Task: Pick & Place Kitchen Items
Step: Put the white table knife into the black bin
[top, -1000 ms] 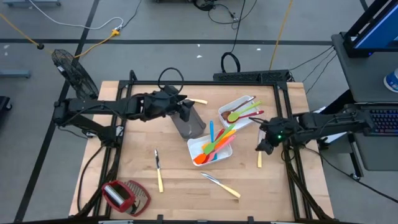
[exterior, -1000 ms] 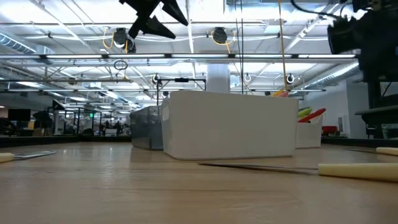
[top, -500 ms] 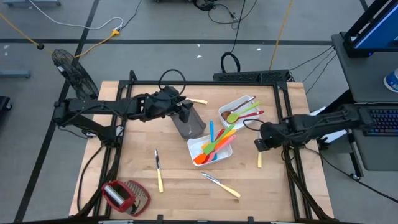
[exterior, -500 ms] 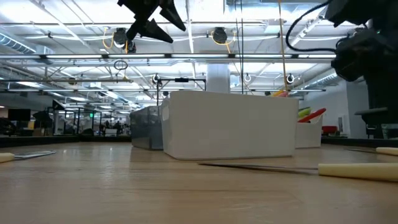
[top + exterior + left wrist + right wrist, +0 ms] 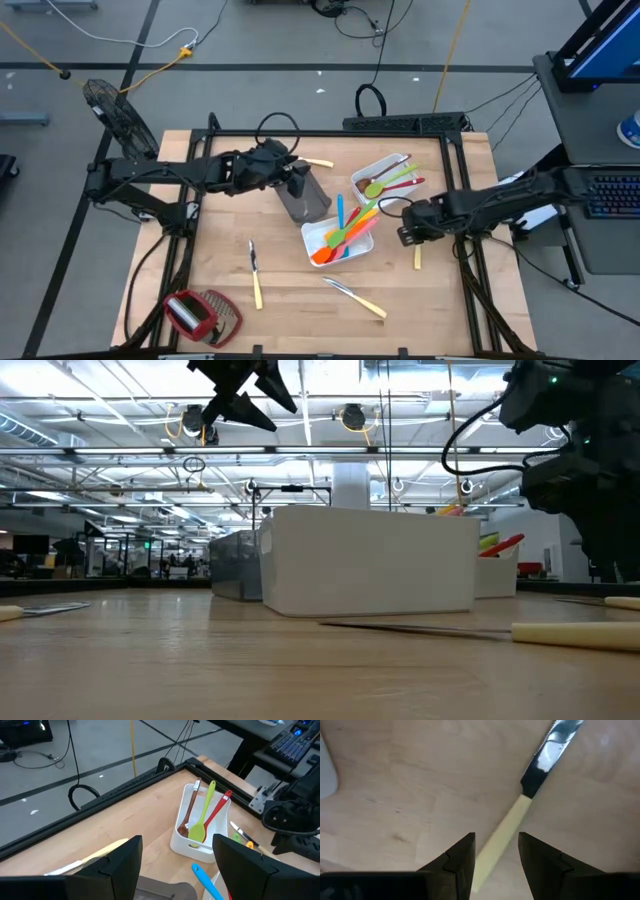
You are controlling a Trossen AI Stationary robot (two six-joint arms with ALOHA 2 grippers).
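A pale-handled knife (image 5: pixel 417 256) lies flat on the wooden table near its right side. My right gripper (image 5: pixel 408 232) hangs over it, pointing steeply down. It is open, and in the right wrist view its fingers (image 5: pixel 496 865) stand either side of the handle (image 5: pixel 502 832) without touching. My left gripper (image 5: pixel 292 172) is held open and high over a grey-brown tray (image 5: pixel 305 197), with nothing between its fingers (image 5: pixel 175 870). One white tray (image 5: pixel 318 236) holds bright spoons and spatulas (image 5: pixel 345 228). Another (image 5: pixel 175 837) holds a brown spoon, a green spatula and a red spoon (image 5: pixel 202 815).
Two more pale-handled pieces of cutlery (image 5: pixel 255 273) (image 5: pixel 356 298) lie loose toward the near edge, and one (image 5: pixel 320 162) lies near the far edge. A red-and-wire-mesh tool (image 5: pixel 200 313) sits at the near left corner. Bare wood lies between the trays and the near edge.
My right gripper has sunk and gone a little toward the table's left, nearer the white tray. It has rolled about its own axis and tipped to point more steeply down. Its fingers keep the same gap. The knife and the other things have stayed put.
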